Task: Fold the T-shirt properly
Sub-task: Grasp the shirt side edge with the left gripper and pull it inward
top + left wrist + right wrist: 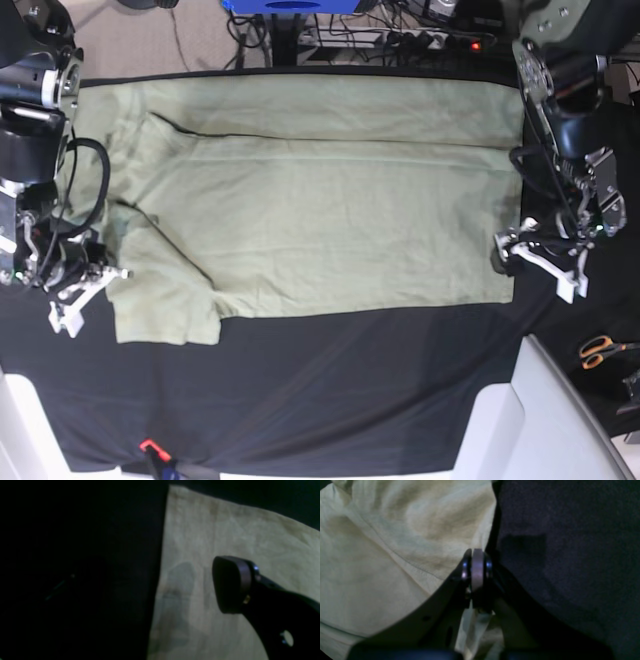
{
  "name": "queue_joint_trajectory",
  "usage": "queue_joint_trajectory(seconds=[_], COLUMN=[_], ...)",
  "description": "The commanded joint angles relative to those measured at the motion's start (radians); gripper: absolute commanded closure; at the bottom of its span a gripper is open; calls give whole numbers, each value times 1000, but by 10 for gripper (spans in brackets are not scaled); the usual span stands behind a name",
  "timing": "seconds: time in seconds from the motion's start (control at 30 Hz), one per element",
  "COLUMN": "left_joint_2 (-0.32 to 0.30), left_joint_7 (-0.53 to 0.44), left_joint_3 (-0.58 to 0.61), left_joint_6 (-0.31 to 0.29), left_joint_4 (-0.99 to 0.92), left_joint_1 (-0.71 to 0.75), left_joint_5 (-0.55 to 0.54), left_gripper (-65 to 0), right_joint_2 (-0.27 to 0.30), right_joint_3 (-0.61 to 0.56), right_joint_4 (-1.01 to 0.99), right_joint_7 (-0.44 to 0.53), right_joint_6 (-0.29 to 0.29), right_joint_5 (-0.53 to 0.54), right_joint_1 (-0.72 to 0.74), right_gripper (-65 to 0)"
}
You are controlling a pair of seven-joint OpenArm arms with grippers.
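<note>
Black cloth point(330, 380) covers the table from edge to edge, matte and slightly fuzzy in the right wrist view, with a strip of cables and power sockets beyond its far side. One T-shirt point(320, 200) lies spread flat across the far half of the cloth, pale sage green, soft woven cotton with faint wrinkles and one long straight crease running across its width; a short sleeve point(165, 305) juts toward the near edge on the base view's left. Two arms flank it, one at each end. The right gripper point(477, 567) sits at the shirt's sleeve-side edge with its jaws pressed together, and a thin fold of pale fabric shows pinched between them, hanging below the pads. The left gripper point(540, 262) hovers at the opposite edge of the shirt with its jaws spread wide; the left wrist view shows only one rounded dark pad point(231, 583) above the flat fabric, nothing between the jaws. One pair of orange-handled scissors point(603, 350) lies off the cloth at the base view's right, well apart from the shirt. Two pale panels point(545, 420) meet the table's near corners.
</note>
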Motion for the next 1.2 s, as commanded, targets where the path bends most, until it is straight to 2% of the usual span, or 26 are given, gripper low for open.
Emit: queue_joint_trajectory(seconds=[0.0,0.1,0.23,0.37,0.43,0.63,0.7,0.97,1.0,1.17], left_joint_2=[-17,-15,5,14,17,37,41,48,48,28], left_joint_7=[-19,-66,-76,-76,-76,-76,-76,-76,-76,-45], left_joint_3=[-2,-2,-1,-1,-1,-1,-1,-1,-1,-11], left_joint_6=[-1,-1,-1,-1,-1,-4,-4,-4,-4,-4], left_joint_4=[-32,-128,-142,-139,-139,-113,-113,-115,-115,-90], left_joint_1=[-38,-64,-57,-17,0,37,38,40,40,40], left_joint_5=[-8,-8,-8,-17,-19,-20,-20,-19,-19,-19], left_gripper=[-650,-650,-650,-499,-454,-423,-380,-16,0,0], right_joint_2=[17,17,17,17,15,15,15,15,15,15], right_joint_3=[2,2,2,2,2,2,2,2,2,2], right_joint_4=[17,17,17,17,17,17,17,17,17,17], right_joint_7=[13,13,15,15,15,16,16,16,16,16], right_joint_6=[3,3,3,3,3,3,3,3,3,3], right_joint_5=[7,7,7,7,7,7,7,7,7,7], right_joint_1=[26,28,29,29,31,31,31,31,31,29], right_gripper=[-2,-2,-2,-2,-2,-2,-2,-2,-2,-2])
